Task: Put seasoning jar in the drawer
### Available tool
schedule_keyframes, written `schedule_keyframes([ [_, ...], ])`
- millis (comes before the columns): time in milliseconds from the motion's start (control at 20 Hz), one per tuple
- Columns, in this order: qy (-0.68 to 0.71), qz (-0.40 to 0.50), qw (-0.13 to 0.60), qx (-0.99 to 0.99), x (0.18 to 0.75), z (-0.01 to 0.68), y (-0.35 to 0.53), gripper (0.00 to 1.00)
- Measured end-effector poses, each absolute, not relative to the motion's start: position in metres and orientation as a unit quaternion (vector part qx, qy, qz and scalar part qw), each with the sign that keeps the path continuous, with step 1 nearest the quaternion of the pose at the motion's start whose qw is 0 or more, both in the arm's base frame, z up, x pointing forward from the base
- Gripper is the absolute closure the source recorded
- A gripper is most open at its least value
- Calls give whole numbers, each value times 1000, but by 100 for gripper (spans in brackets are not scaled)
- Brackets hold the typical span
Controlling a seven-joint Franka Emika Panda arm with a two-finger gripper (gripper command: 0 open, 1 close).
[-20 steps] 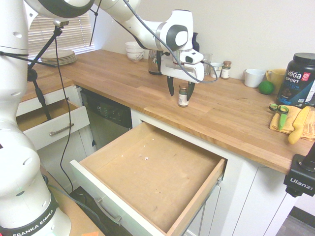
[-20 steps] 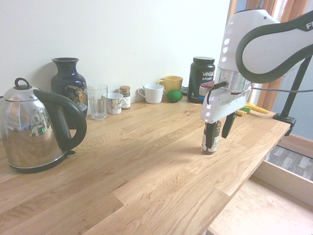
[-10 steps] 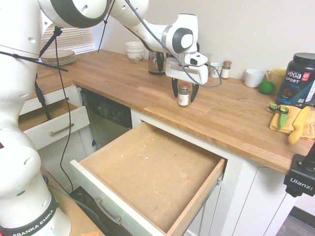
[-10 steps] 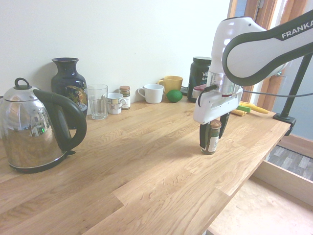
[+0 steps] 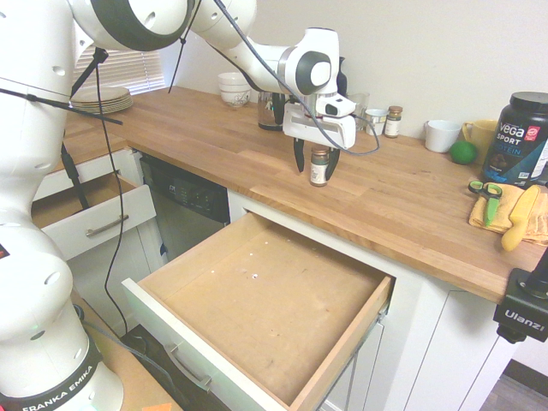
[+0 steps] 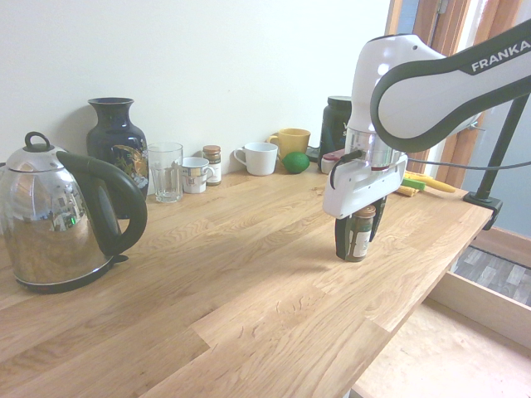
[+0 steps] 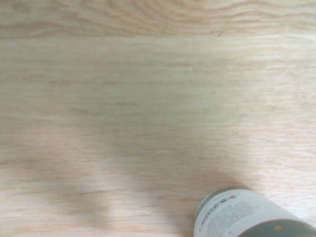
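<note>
Opposite exterior views — shared countertop [image 5: 257, 158]

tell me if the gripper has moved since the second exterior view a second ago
Yes. In the second exterior view the gripper has shifted toward the picture's left, nearer the kettle.

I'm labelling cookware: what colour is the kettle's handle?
Black, clearest in the second exterior view.

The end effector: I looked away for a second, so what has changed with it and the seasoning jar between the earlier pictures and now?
The end effector has come down somewhat and shifted toward the kettle's side in the second exterior view. Nothing was taken hold of or let go: its fingers stand open. The seasoning jar stayed upright on the counter, the drawer open.
</note>
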State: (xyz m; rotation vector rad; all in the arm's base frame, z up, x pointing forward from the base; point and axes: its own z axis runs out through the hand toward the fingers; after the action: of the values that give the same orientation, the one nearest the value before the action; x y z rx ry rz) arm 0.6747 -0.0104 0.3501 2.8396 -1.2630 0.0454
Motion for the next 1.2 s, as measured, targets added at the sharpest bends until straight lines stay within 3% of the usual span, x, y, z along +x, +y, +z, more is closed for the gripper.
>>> schedule_keyframes([
  [1200, -417, 13, 18, 908, 675, 346, -19, 100],
])
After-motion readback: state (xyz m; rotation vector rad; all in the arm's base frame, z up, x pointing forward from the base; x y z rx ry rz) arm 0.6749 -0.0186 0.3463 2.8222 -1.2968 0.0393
